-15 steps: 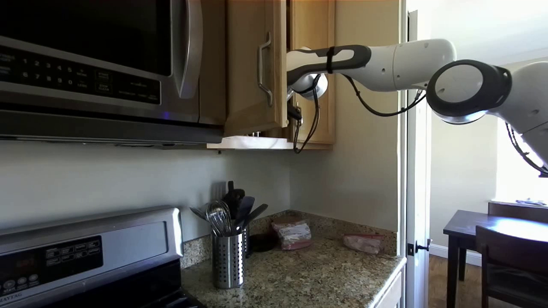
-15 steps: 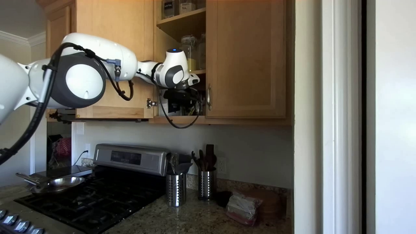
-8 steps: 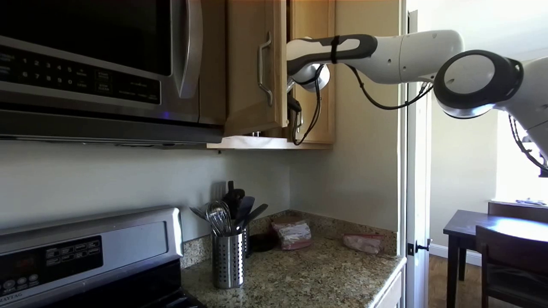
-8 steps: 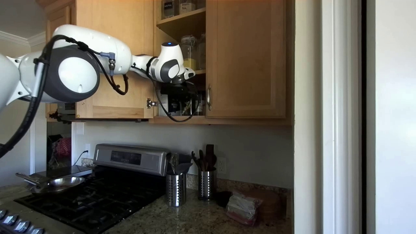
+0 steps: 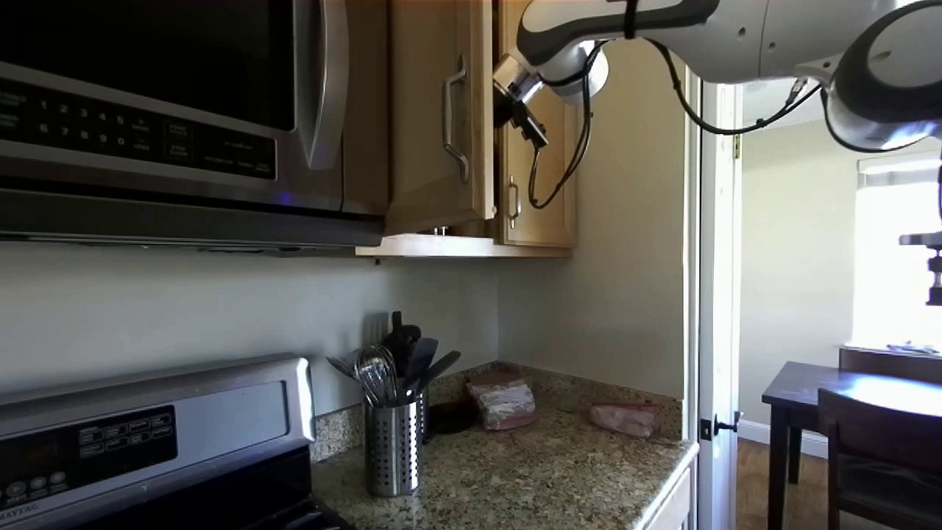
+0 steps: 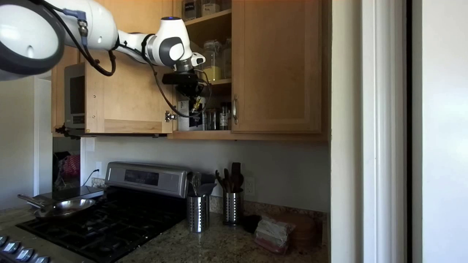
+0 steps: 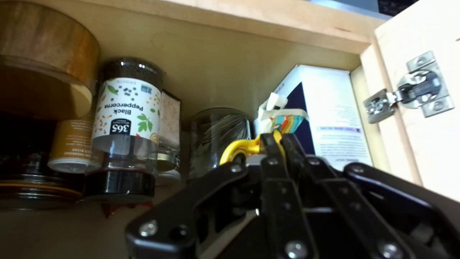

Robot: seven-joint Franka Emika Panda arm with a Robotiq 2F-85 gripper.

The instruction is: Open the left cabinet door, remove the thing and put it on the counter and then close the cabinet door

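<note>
Maple cabinet [image 6: 206, 135] is our landmark. Granite counter [image 5: 530, 471] lies below the cabinet. Our arm [image 6: 97, 29] is in front of the cabinet's left part. Left cabinet door [image 6: 135, 102], hinged on the cabinet's left side, stands swung open in both exterior views; the right door [image 6: 278, 65] sits flush against the cabinet. We have the gripper [image 7: 278, 141] at the cabinet's opening, pointing in; can't tell if the tips are past the front edge. Steel utensil cup [image 5: 392, 449] is below the cabinet, upright. White box [image 7: 337, 118] is inside the cabinet, hinge side. Peppercorn jar [image 7: 127, 115] also inside, nearer the cabinet's middle. Smallest is the thing [image 7: 244, 145]: yellow, looped end, at the cabinet's opening, pinched between our jaws.
</note>
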